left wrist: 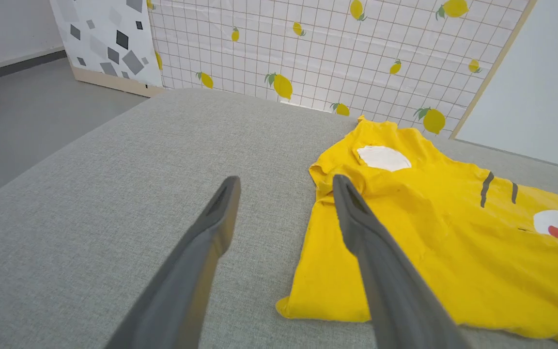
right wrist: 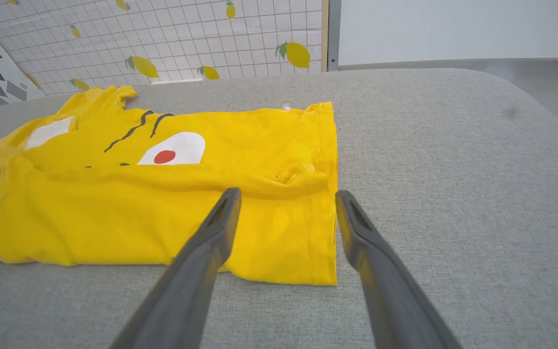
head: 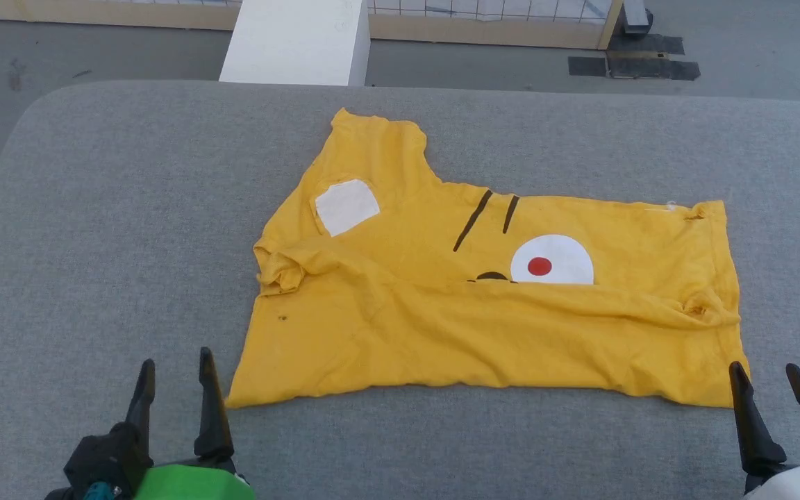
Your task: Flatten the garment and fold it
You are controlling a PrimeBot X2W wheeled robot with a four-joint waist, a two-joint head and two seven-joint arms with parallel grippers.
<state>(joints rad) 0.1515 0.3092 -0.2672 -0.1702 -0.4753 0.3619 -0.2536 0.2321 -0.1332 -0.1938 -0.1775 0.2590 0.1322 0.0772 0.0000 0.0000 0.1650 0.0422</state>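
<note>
The garment (head: 442,319), a bright yellow T-shirt, lies on the grey padded table (head: 94,243) with its near half folded up over the print. A white patch, two black stripes and a white circle with a red dot still show. One sleeve points to the far side. My left gripper (head: 174,362) is open just off the shirt's near left corner (left wrist: 288,308), empty. My right gripper (head: 767,368) is open at the near right corner (right wrist: 325,278), its jaws above the hem and holding nothing.
A white block (head: 296,42) stands beyond the table's far edge. A lemon-patterned grid panel (left wrist: 332,48) lines the back, with grey floor around. Bare grey table surface stretches to the left (left wrist: 90,194) and right (right wrist: 453,169) of the shirt.
</note>
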